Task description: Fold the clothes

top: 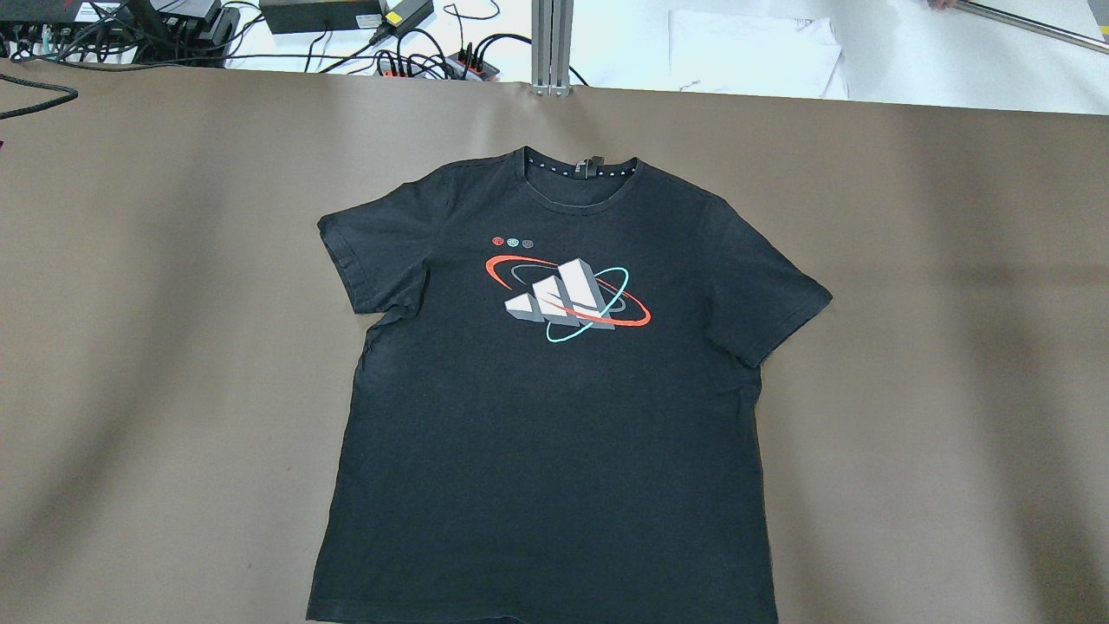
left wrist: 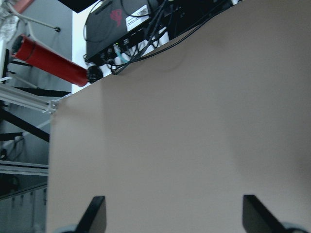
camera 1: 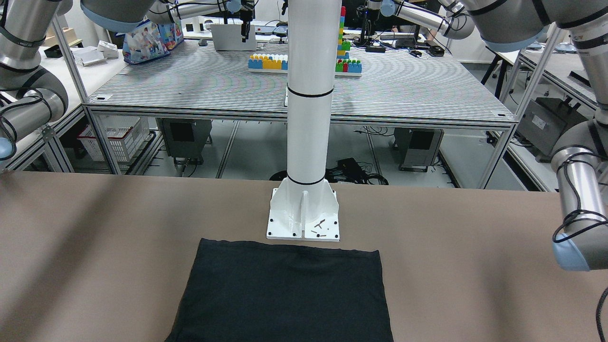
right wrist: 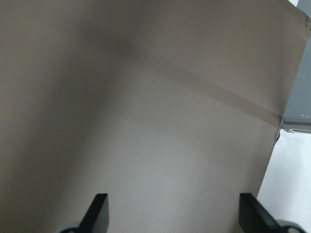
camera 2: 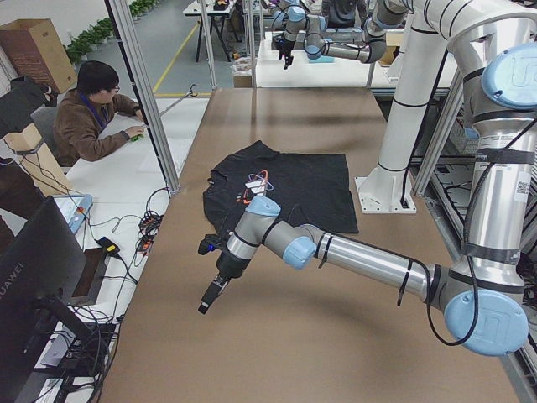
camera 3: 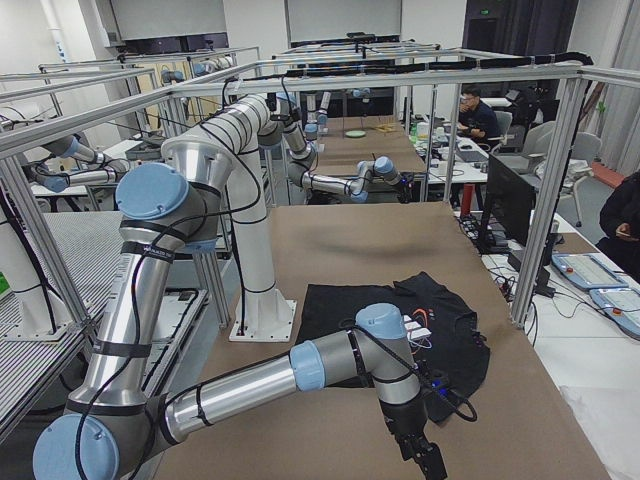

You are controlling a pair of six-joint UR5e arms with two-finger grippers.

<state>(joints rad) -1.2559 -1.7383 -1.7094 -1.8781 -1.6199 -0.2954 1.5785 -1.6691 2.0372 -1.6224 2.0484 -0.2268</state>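
Black short-sleeved fabric T-shirt [top: 554, 416], one only, spread flat and face up midway along the brown table [top: 953, 347], hem toward the robot-side edge, collar toward the far edge. White three-stripe logo [top: 567, 295] ringed red and teal, seen from overhead and both sides; plain lower half alone from the front. Two grippers, left gripper [left wrist: 175, 213] and right gripper [right wrist: 172, 211], both spread wide over bare tabletop.

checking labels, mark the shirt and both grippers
shirt [top: 554, 425], overhead view, middle of the front
left gripper [left wrist: 176, 213], left wrist view, between fingertips
right gripper [right wrist: 174, 212], right wrist view, between fingertips
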